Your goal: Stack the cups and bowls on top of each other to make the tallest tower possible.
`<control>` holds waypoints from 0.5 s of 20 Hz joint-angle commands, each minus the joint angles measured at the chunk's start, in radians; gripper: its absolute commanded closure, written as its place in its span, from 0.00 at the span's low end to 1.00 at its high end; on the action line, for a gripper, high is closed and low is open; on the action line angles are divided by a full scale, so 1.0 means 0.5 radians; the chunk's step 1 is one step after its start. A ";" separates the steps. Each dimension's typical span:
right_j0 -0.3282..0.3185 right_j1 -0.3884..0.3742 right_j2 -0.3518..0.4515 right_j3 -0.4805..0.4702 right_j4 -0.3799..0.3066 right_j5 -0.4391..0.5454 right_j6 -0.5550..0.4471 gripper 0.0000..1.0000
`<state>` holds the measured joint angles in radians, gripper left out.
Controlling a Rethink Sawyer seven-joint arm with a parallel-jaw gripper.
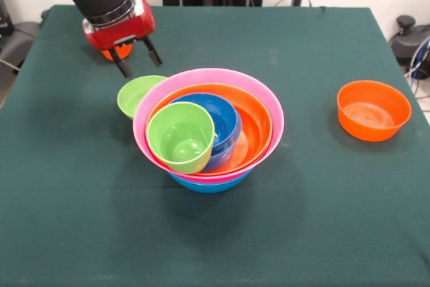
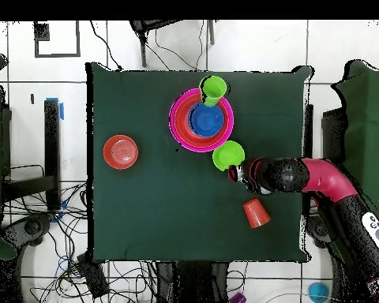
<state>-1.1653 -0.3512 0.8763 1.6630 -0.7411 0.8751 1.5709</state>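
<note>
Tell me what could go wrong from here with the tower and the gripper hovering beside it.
1. The lime-green cup sits tilted on the rim of the tower rather than nested; it could slip off if the pile is bumped.
2. The gripper, fingers open, hangs just above the small lime-green bowl, which touches the pink bowl; a grab there may nudge the whole tower.
3. The orange cup lies close to the arm and could get knocked.

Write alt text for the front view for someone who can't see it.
A tower of nested bowls, pink over blue, holds orange and blue bowls and a tilted lime green cup on a green table. The red arm's open tool hovers behind a lime-green bowl; an orange bowl sits apart.
</note>
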 commanded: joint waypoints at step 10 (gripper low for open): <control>0.116 0.140 -0.034 -0.265 -0.098 0.117 -0.658 0.00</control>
<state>-1.1625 -0.3193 0.8771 1.6145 -0.7421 0.8751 1.5709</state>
